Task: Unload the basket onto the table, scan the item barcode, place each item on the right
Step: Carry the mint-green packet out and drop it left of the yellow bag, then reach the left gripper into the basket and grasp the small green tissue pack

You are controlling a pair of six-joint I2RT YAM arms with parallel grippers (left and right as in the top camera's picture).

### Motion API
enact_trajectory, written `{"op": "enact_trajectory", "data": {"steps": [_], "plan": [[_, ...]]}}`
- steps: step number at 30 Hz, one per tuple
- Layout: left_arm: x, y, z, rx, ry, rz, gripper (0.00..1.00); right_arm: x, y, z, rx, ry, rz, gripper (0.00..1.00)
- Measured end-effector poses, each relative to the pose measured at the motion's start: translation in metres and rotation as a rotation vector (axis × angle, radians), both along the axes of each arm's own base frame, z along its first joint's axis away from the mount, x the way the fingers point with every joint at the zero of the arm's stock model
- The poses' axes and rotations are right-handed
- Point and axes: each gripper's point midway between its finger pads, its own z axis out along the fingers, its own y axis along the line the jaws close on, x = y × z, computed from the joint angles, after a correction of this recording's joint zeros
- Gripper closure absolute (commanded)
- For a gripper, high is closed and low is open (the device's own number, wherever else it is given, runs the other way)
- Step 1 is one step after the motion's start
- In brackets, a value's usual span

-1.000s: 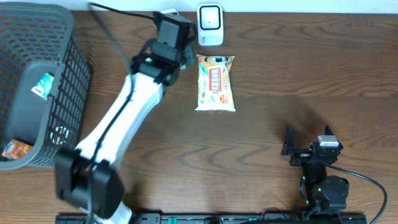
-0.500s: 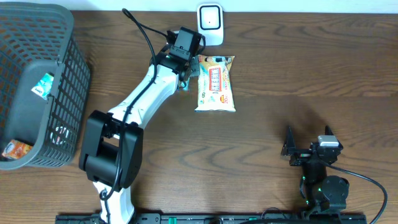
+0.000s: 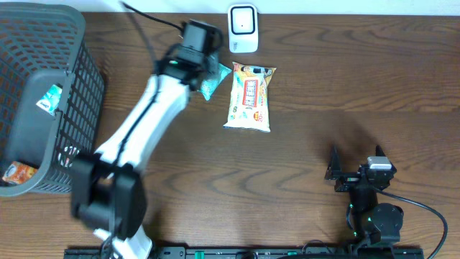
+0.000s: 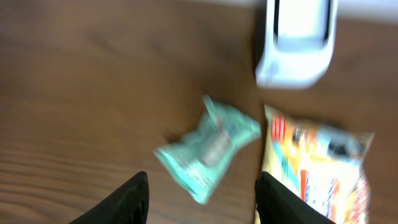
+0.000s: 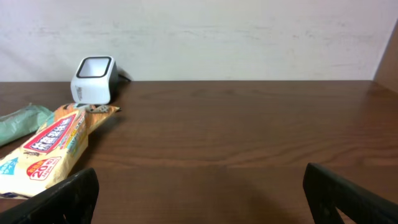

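A small teal packet lies on the wooden table, just left of a yellow snack packet. The white barcode scanner stands at the table's back edge, just behind both. My left gripper hovers over the teal packet, open; in the left wrist view the black fingertips stand on either side of the packet's near corner without touching it. The scanner shows at the upper right of that view. My right gripper rests at the front right, open and empty.
A dark mesh basket with a few packets inside fills the left end of the table. From the right wrist the scanner, the yellow packet and the teal packet sit far to the left.
The left jaws have opened and let go of the teal packet, which now lies on the table. The left arm swung right, then back left. The yellow packet shifted slightly.
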Motion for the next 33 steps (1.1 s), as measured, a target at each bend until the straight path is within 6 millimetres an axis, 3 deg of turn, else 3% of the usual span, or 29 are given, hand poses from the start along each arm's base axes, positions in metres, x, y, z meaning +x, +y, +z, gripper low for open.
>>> {"op": "enact_trajectory", "data": {"steps": [2, 3, 5, 7, 10, 13, 16, 20, 23, 25, 33], "plan": [[-0.003, 0.029, 0.047, -0.003, -0.1, 0.052, 0.46, 0.0, 0.0, 0.0, 0.0, 0.0, 0.0, 0.01], [-0.008, 0.057, 0.084, 0.001, -0.18, 0.099, 0.46, 0.0, 0.0, 0.0, 0.0, 0.0, 0.0, 0.01], [-0.02, 0.107, 0.134, 0.02, -0.29, 0.19, 0.46, 0.0, 0.0, 0.0, 0.0, 0.0, 0.0, 0.01], [-0.033, 0.149, 0.16, 0.048, -0.343, 0.268, 0.46, 0.0, 0.0, 0.0, 0.0, 0.0, 0.0, 0.01], [-0.059, 0.223, 0.173, 0.113, -0.348, 0.433, 0.45, 0.0, 0.0, 0.0, 0.0, 0.0, 0.0, 0.01], [-0.084, 0.28, 0.155, 0.16, -0.255, 0.562, 0.45, 0.0, 0.0, 0.0, 0.0, 0.0, 0.0, 0.01], [-0.125, 0.349, 0.119, 0.185, -0.09, 0.742, 0.45, 0.0, 0.0, 0.0, 0.0, 0.0, 0.0, 0.01], [-0.166, 0.401, 0.07, 0.182, 0.116, 0.867, 0.45, 0.0, 0.0, 0.0, 0.0, 0.0, 0.0, 0.01], [-0.182, 0.425, 0.041, 0.165, 0.217, 0.925, 0.44, 0.0, 0.0, 0.0, 0.0, 0.0, 0.0, 0.01], [-0.184, 0.432, 0.032, 0.171, 0.241, 0.922, 0.44, 0.0, 0.0, 0.0, 0.0, 0.0, 0.0, 0.01], [-0.162, 0.442, 0.042, 0.242, 0.177, 0.816, 0.44, 0.0, 0.0, 0.0, 0.0, 0.0, 0.0, 0.01]]}}
